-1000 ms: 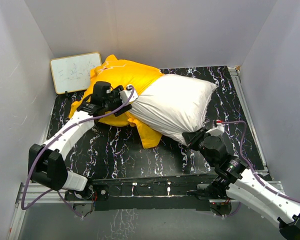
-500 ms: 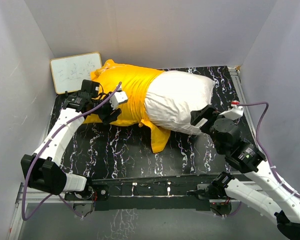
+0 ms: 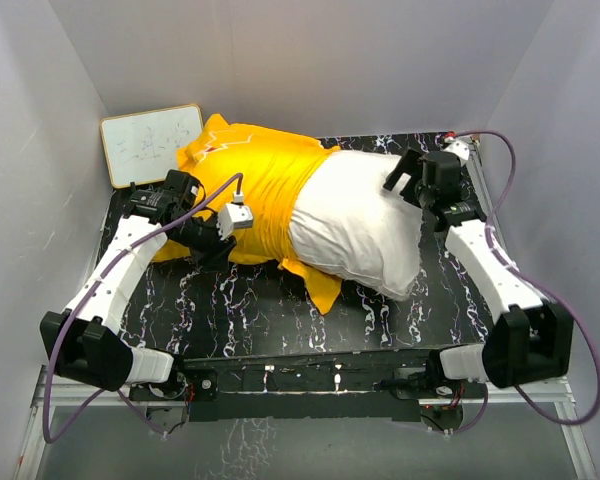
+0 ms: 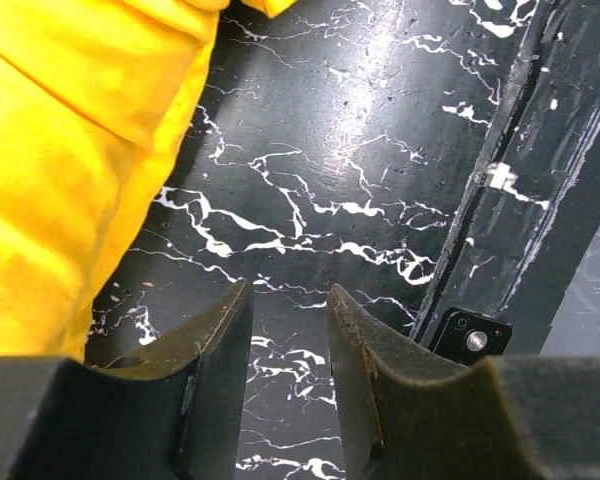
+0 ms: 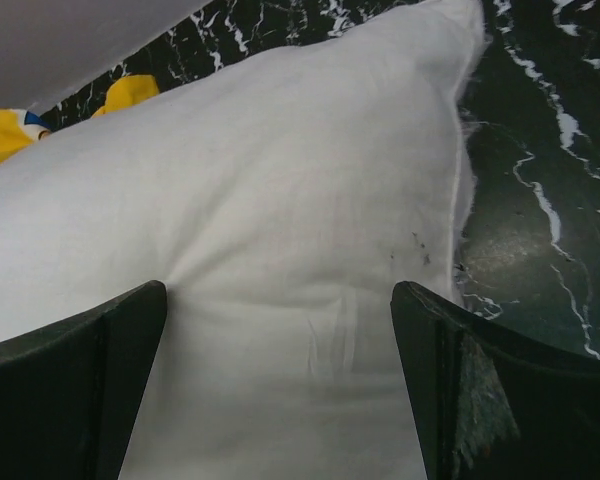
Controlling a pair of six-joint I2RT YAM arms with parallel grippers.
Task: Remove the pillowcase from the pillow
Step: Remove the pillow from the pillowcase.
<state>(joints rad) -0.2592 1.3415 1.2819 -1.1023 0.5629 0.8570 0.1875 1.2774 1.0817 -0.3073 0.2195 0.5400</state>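
Note:
The yellow pillowcase [image 3: 255, 185] still covers the left half of the white pillow [image 3: 365, 225], which lies across the black marbled table [image 3: 240, 305]. My left gripper [image 3: 212, 245] sits at the pillowcase's near edge, well above the table. In the left wrist view its fingers [image 4: 288, 290] stand a little apart with only bare table between them, and the yellow pillowcase [image 4: 70, 180] lies to their left. My right gripper [image 3: 402, 172] hovers at the pillow's far right end. It is wide open [image 5: 280, 290] just above the white pillow [image 5: 290, 190], holding nothing.
A small whiteboard [image 3: 150, 145] leans in the back left corner. White walls close in the table on three sides. A black rail [image 3: 310, 372] runs along the front edge, also seen in the left wrist view as the rail [image 4: 540, 190].
My right arm swung from the pillow's near side to its far right end and its jaws opened wide. The left gripper slid down off the pillowcase to its near edge, jaws narrowing.

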